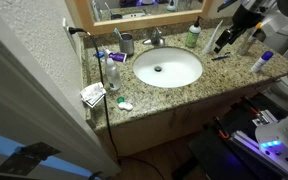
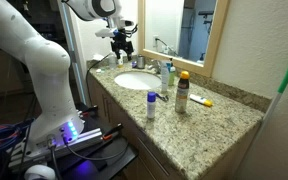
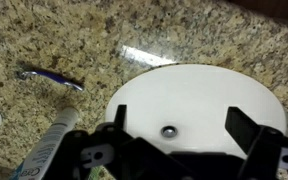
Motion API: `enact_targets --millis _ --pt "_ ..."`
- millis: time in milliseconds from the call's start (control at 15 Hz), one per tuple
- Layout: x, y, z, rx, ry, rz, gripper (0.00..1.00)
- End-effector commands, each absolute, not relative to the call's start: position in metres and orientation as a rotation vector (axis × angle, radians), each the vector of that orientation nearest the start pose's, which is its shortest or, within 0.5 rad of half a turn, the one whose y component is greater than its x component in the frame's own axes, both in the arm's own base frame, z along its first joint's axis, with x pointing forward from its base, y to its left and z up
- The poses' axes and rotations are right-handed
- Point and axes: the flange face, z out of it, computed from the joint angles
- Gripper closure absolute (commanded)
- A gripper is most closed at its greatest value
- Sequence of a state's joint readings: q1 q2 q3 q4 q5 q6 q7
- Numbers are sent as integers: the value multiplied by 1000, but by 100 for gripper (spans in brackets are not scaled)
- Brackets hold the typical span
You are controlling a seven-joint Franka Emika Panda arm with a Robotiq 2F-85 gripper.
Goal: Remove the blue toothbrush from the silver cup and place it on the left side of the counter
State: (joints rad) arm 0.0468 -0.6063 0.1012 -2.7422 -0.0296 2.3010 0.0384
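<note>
The silver cup (image 1: 126,43) stands at the back of the counter (image 1: 219,75) beside the faucet, with the blue toothbrush (image 1: 117,35) sticking up out of it. The cup also shows in an exterior view (image 2: 138,62). My gripper (image 1: 224,42) (image 2: 122,50) hangs open and empty above the sink. In the wrist view its fingers (image 3: 174,130) frame the white sink basin (image 3: 199,95). The cup and the blue toothbrush are out of the wrist view.
A dark razor (image 3: 52,78) (image 1: 221,57) lies on the counter near the gripper. A blue-capped bottle (image 1: 262,62) (image 3: 46,152), a green bottle (image 1: 192,38), a clear plastic bottle (image 1: 111,72) and white packets (image 1: 92,95) sit around the sink. An orange-capped bottle (image 2: 182,92) stands nearer the counter's end.
</note>
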Motion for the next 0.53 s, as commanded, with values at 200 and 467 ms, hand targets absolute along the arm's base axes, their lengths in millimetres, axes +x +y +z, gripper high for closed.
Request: enact_targets --millis 200,467 --pt "363 60 403 -3185 -215 -220 0" --pt "395 118 413 -2989 -215 -132 0"
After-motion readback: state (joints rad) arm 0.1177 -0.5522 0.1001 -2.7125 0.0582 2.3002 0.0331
